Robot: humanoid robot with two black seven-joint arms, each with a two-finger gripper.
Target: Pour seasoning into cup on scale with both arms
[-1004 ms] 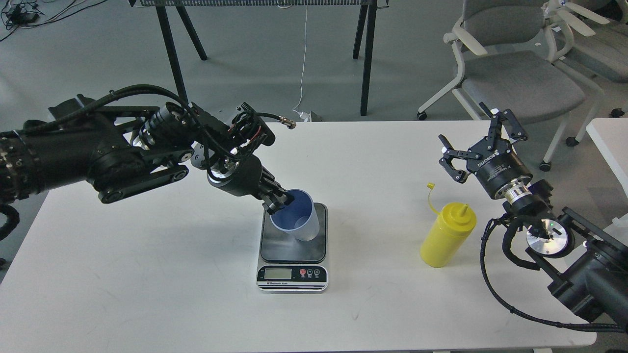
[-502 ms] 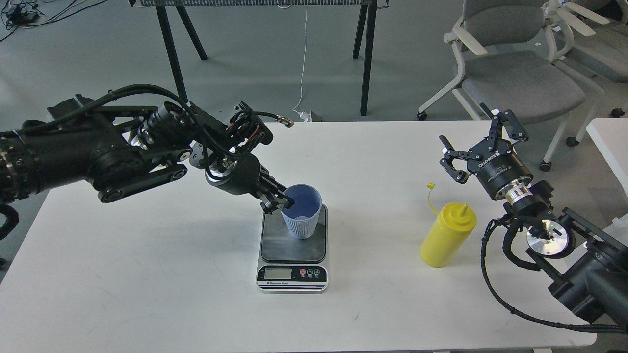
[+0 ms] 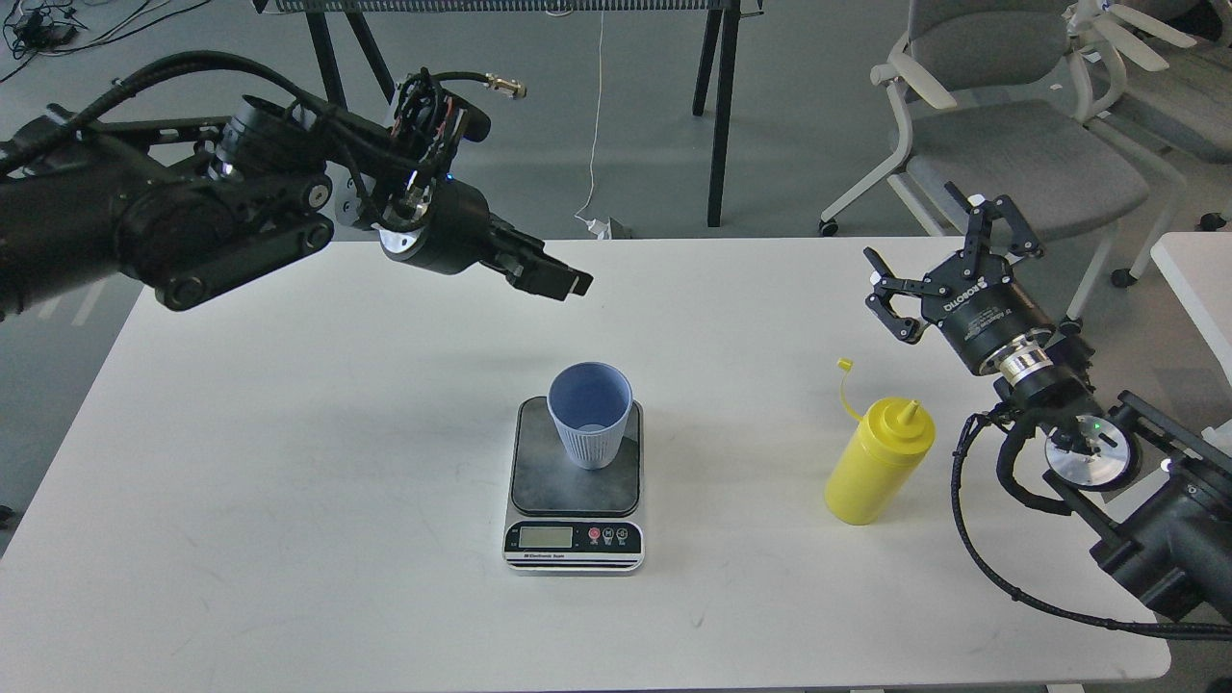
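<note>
Clearly, right claw (image 3: 948, 255) reads "ROBOTIQ".

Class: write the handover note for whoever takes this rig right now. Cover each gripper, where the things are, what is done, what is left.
Left gripper: empty, raised above the table behind the scale; open or shut unclear.
Right gripper: open, empty, beyond the bottle.
Cup: upright on the scale, free of both grippers.
Yellow bottle: upright on the table right of the scale, cap off the nozzle.
Done: cup placed.
Left: grasp bottle, pour into cup.
</note>
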